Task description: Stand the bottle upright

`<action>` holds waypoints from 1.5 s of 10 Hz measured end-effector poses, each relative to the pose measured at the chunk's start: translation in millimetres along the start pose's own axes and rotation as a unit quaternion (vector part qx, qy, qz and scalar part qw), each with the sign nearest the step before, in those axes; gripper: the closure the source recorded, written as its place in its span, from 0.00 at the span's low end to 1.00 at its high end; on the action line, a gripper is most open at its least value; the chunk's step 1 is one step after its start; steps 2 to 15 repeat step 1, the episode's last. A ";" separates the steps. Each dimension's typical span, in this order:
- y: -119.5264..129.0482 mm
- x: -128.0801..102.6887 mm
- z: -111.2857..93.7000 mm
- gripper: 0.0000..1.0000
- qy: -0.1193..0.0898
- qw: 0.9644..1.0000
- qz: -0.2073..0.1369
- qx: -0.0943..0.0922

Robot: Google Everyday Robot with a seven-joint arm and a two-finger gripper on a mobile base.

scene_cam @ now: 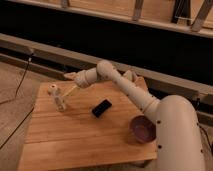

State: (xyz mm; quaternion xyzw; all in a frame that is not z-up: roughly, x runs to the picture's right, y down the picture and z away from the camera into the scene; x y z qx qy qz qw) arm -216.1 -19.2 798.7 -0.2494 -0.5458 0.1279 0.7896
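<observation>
Small clear plastic bottle with pale round cap [58,98] standing near the far left part of the wooden slatted tabletop [75,140], cap uppermost, a little tilted. Pale two-finger gripper [70,83] up and to the right of the bottle, just beside it; state of jaws: open. Flat black rectangular slab [101,108] mid-tabletop. Round purple bowl [142,129] at right, beside the robot's white body.
</observation>
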 end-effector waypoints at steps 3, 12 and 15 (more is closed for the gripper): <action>0.8 -0.8 2.4 0.20 0.000 1.000 -0.001 -0.002; 0.8 -0.8 2.4 0.20 0.000 1.000 -0.001 -0.002; 0.8 -0.8 2.4 0.20 0.000 1.000 -0.001 -0.002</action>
